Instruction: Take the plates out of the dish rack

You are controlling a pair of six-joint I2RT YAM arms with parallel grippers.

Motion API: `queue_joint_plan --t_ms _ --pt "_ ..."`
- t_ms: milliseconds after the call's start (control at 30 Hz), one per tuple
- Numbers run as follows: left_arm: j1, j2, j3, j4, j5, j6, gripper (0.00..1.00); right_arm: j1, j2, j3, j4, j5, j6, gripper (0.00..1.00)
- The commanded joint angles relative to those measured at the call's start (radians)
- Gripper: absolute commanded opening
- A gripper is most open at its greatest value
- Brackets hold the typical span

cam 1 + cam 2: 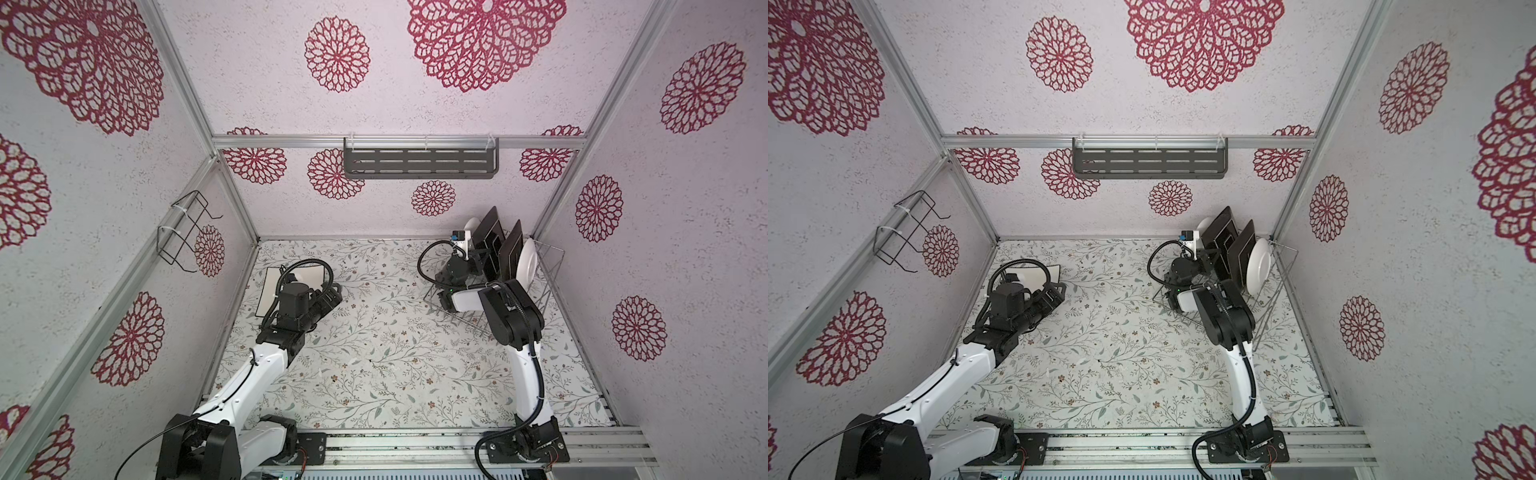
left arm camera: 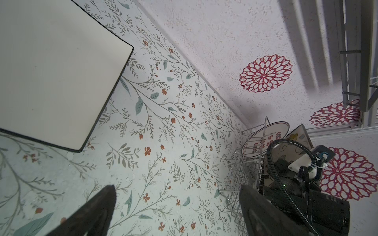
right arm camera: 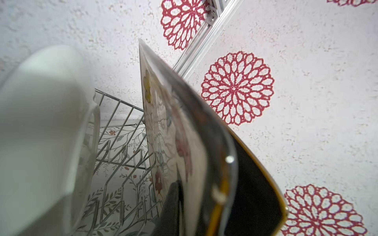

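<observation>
Right wrist view shows the right claw (image 3: 184,204) clamped on a dark-backed flowered square plate (image 3: 169,126) at the silver wire dish rack (image 3: 118,114), three more plates (image 1: 528,259) racked beside it, while one square white plate (image 2: 57,71) lies unloaded beside the spread-open left claw (image 2: 177,192).

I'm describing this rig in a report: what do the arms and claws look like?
Both the left arm and right arm have white links, black joints and black ribbed cable hoses. The left claw is black and ridged. The right wrist has a white camera mount with a blue plug.
</observation>
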Motion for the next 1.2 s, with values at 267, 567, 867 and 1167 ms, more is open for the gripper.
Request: queue_joint_plan --t_ms 267,567,867,1167 --pt "-0.011 -0.022 -0.002 0.006 -0.005 0.013 0.99 0.036 -0.119 0.026 -0.046 0.040 0.019 0.00" --pt "-0.011 -0.026 0.003 0.005 0.004 0.011 0.99 0.039 -0.200 0.011 -0.208 0.025 0.144 0.00" --pt "-0.011 -0.043 0.006 -0.010 -0.007 0.013 0.99 0.056 -0.192 0.045 -0.115 0.014 0.033 0.00" --pt "-0.011 -0.043 0.012 -0.015 -0.002 0.010 0.99 0.070 -0.224 0.061 -0.141 0.005 0.027 0.00"
